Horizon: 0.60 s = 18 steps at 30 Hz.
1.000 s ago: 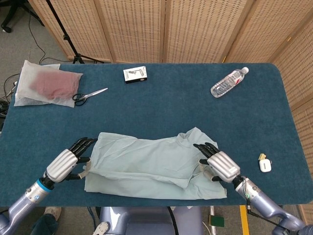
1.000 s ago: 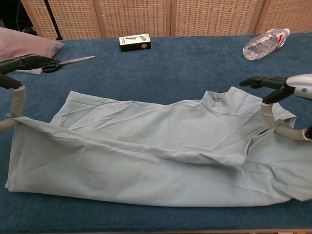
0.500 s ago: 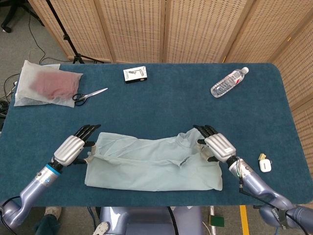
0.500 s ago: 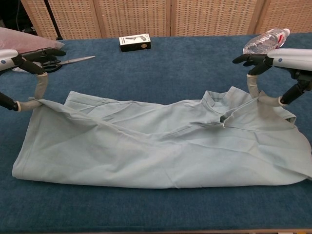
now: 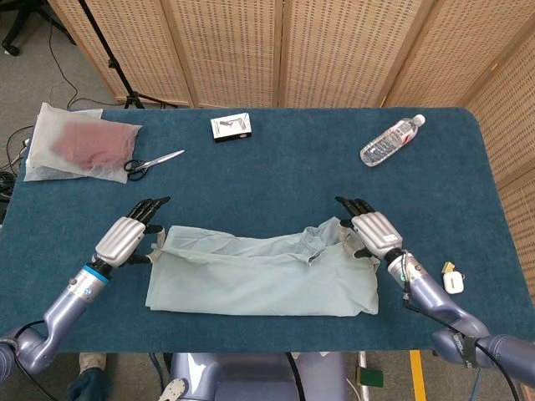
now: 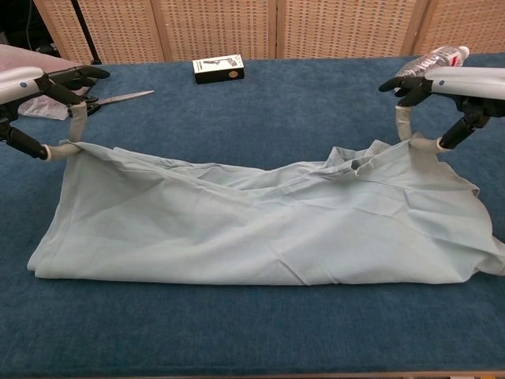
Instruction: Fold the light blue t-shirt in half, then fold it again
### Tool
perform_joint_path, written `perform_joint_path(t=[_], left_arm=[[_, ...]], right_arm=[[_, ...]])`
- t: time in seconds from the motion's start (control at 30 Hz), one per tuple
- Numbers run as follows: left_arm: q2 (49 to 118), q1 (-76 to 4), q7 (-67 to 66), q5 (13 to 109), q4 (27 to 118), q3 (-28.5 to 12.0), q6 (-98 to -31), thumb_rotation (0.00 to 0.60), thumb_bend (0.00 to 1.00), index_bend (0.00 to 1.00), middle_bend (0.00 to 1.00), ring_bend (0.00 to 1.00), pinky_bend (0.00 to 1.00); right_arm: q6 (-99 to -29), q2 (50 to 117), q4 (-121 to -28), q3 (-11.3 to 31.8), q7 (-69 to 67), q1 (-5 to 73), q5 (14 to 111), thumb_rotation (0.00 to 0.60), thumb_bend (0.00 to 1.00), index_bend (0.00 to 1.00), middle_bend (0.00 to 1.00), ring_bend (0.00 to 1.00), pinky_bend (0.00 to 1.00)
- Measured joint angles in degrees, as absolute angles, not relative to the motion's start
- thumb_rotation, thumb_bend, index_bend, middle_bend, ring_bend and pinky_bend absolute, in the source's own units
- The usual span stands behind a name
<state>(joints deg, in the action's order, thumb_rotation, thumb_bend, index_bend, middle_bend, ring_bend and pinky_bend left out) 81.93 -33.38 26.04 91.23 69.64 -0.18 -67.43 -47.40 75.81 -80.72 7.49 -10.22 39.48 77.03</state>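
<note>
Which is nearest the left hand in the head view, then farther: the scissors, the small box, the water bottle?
From the left hand:
1. Scissors, just beyond it on the table's left side.
2. Small box, farther back, near the far edge at centre.
3. Water bottle, across the table at the far right.

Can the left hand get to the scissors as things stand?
Probably not yet: the left hand is pinching a corner of the t-shirt. The table between it and the scissors is bare, so once it lets go the way looks free.
</note>
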Motion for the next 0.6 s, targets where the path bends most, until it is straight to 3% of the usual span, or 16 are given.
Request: perform_joint_path(t=[0.6], left_arm=[[88.2,-36.9,23.6,86.8,61.9,-2.7,-60.0,0.6,0.78,0.75,0.0,0.0,0.0]], right_arm=[[-43.6,79.7,-73.4,8.4,-11.4,40.9,73.1,0.6,0.67,0.72,0.0,0.0,0.0]])
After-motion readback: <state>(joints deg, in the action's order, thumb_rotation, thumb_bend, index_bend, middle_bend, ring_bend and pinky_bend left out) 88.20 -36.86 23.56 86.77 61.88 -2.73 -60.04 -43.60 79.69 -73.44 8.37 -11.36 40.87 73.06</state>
